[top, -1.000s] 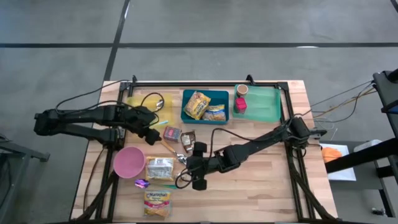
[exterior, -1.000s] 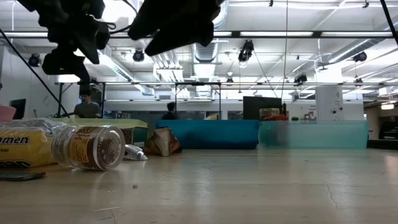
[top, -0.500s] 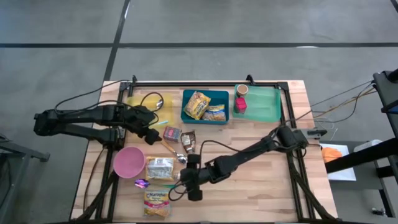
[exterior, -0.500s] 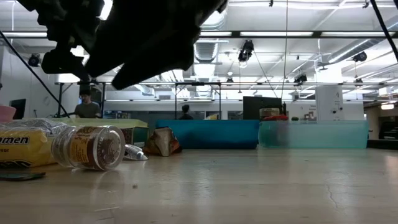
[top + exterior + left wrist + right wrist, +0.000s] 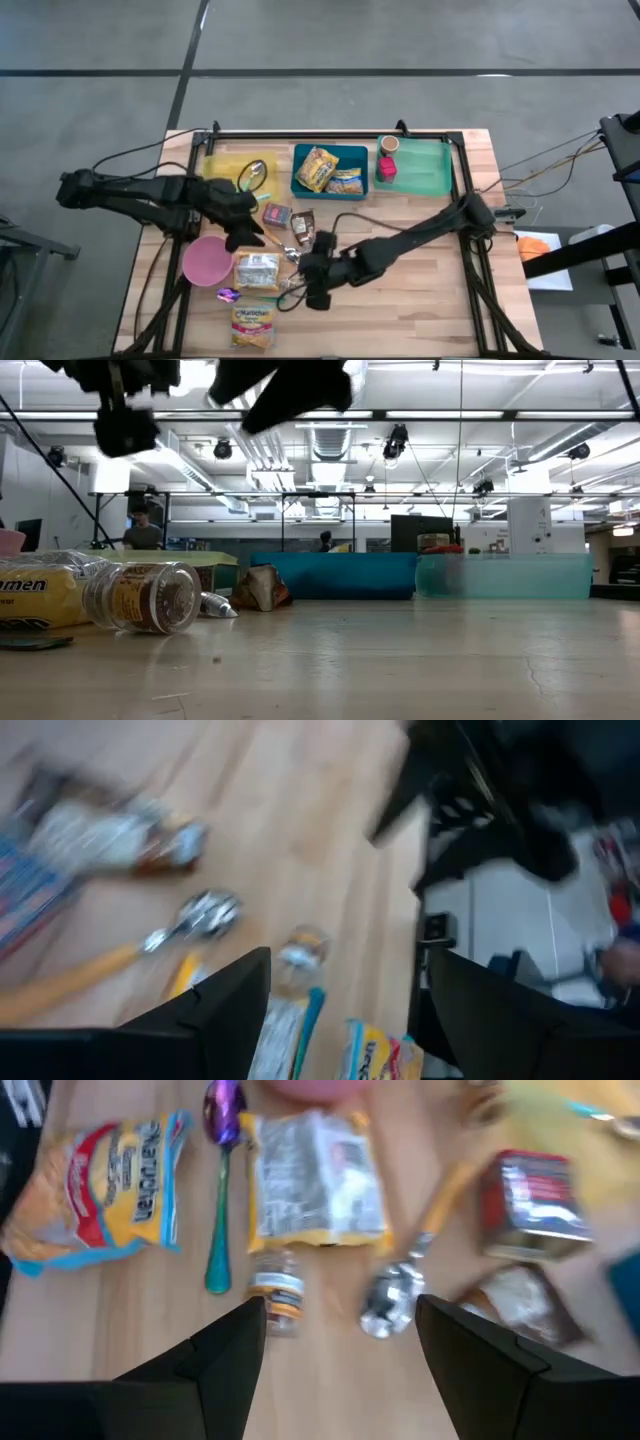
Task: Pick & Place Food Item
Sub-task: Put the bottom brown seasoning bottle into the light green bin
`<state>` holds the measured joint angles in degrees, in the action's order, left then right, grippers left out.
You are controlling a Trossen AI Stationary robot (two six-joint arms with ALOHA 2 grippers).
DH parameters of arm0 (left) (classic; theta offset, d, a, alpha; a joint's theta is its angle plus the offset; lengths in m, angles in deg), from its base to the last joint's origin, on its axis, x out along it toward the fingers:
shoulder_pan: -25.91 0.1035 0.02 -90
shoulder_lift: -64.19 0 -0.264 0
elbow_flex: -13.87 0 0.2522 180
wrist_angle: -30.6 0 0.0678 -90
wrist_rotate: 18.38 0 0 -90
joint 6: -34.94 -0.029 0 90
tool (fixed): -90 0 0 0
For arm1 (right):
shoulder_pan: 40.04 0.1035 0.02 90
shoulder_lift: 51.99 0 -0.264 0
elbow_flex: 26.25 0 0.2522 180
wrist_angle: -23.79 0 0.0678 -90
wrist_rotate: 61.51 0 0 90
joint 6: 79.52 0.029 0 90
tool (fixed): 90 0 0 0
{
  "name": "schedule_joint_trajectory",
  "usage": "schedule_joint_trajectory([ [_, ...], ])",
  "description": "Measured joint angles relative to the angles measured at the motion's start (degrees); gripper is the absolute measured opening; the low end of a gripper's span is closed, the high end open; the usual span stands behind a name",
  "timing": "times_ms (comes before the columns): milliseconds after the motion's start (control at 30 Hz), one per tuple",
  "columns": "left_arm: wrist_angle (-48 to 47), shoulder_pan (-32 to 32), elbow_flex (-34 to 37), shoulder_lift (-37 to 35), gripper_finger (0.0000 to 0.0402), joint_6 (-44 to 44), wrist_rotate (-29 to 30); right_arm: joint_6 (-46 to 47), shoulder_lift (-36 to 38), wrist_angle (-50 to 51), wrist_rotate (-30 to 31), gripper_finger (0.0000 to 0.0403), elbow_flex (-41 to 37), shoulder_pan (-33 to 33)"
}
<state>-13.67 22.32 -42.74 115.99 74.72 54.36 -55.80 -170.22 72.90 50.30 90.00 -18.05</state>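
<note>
1. Two grippers of mine hang over the light wooden table (image 5: 420,300); my left gripper (image 5: 248,232) is above the cluster of items beside the round pink plastic bowl (image 5: 207,260), and my right gripper (image 5: 312,283) is at the right side of that same cluster
2. My left fingers (image 5: 225,1010) stand apart with nothing between them; past them lie a metal spoon with a yellow handle (image 5: 150,942) and a small clear glass jar with a brown label (image 5: 297,952), lying on its side
3. My right fingers (image 5: 225,1355) are also spread and empty, above the table with the small jar (image 5: 276,1288) ahead of them
4. Beside the jar in my right wrist view lie a flat yellow-edged noodle packet (image 5: 315,1180), a yellow and red ramen packet (image 5: 100,1175), a teal-handled spoon with a purple bowl (image 5: 220,1170), a red and silver rectangular tin (image 5: 530,1205) and a brown foil pouch (image 5: 515,1305)
5. At the far edge stand a yellow tray (image 5: 222,162), a blue bin (image 5: 300,185) holding two yellow snack bags (image 5: 317,168), and a green tray (image 5: 435,175) with a small red cup (image 5: 386,169)
6. From table height the jar (image 5: 140,597) rests on its side against the ramen packet, with both arms dark overhead
</note>
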Motion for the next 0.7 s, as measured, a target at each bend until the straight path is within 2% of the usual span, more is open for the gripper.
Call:
schedule_joint_trajectory([
  [67,3.0,-4.0,-0.3,1.2,0.0266,-2.2,2.4,2.2,3.1,3.3,1.1,0.0256,-0.8,-0.1],
  [200,3.2,-11.3,-2.6,5.6,0.0245,-9.6,8.2,5.9,9.6,8.3,3.3,0.0256,-2.5,-0.2],
  [367,2.9,-16.4,-4.6,13.4,0.0230,-19.8,14.2,9.2,17.5,9.9,5.9,0.0256,-6.0,-0.1],
  [567,3.5,-17.3,-4.8,21.7,0.0229,-25.5,15.8,14.3,26.0,8.7,6.9,0.0256,-14.7,0.7],
  [700,4.0,-17.9,-4.9,25.5,0.0229,-27.5,13.9,20.1,30.3,7.2,6.9,0.0256,-21.6,2.2],
])
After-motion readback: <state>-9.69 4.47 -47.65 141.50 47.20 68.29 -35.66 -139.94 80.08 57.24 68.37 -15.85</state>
